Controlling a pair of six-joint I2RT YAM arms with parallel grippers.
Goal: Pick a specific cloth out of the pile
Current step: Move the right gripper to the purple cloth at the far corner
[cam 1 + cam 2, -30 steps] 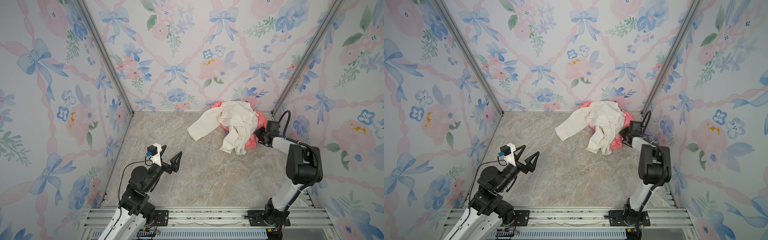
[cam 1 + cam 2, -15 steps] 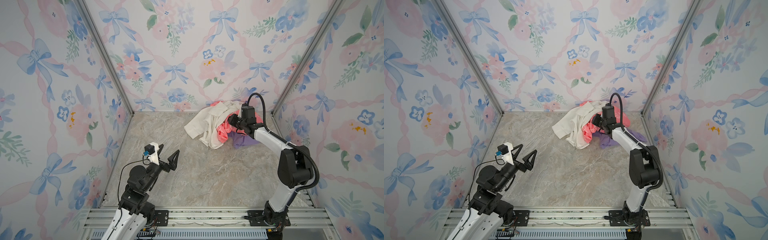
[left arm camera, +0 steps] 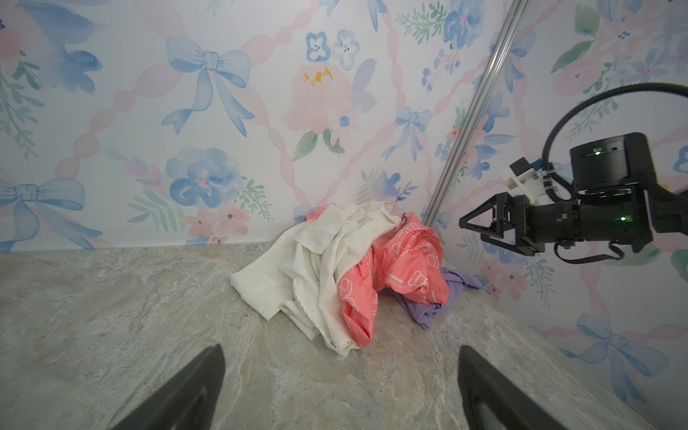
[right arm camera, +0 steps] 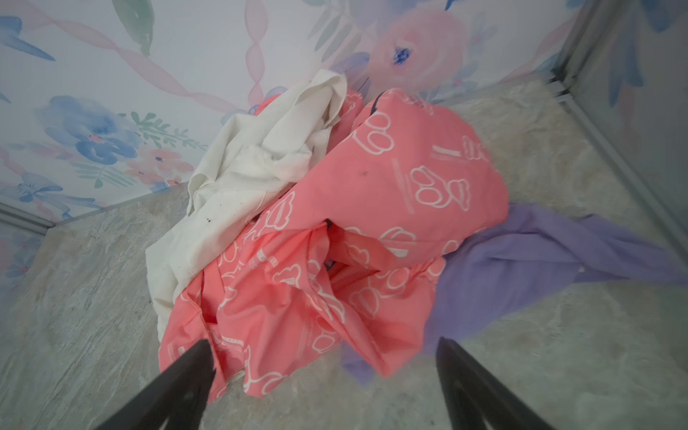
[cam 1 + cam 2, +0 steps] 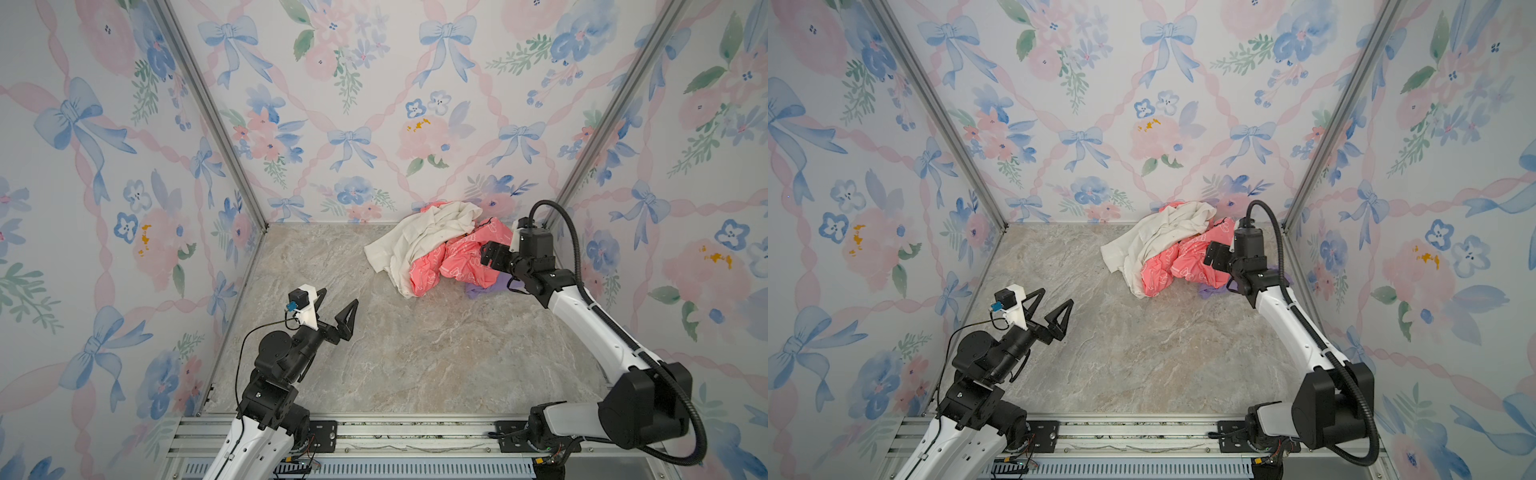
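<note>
The pile (image 5: 440, 249) lies at the back right of the table, against the wall. A cream-white garment (image 5: 424, 237) drapes its left side and a coral-pink printed cloth (image 5: 461, 257) bulges in the middle. The lavender cloth (image 5: 482, 289) (image 4: 521, 257) pokes out from under the coral one on the near right, partly covered. My right gripper (image 5: 492, 253) (image 4: 324, 344) hovers open over the pile's right side, holding nothing. My left gripper (image 5: 338, 301) (image 3: 340, 352) stands open and empty above the table's left, well apart from the pile; the lavender cloth (image 3: 428, 309) shows in its view.
Flowered walls close the table on the back, left and right, with metal corner posts (image 5: 582, 166). The pile sits near the back right corner. Bare marble tabletop (image 5: 415, 353) stretches between the two arms. A metal rail (image 5: 374, 432) runs along the front edge.
My right gripper was shut at the pile's right edge, dragged the coral-pink cloth leftward, then opened and drew back right. The lavender cloth, hidden before, now shows. The left arm barely moved.
</note>
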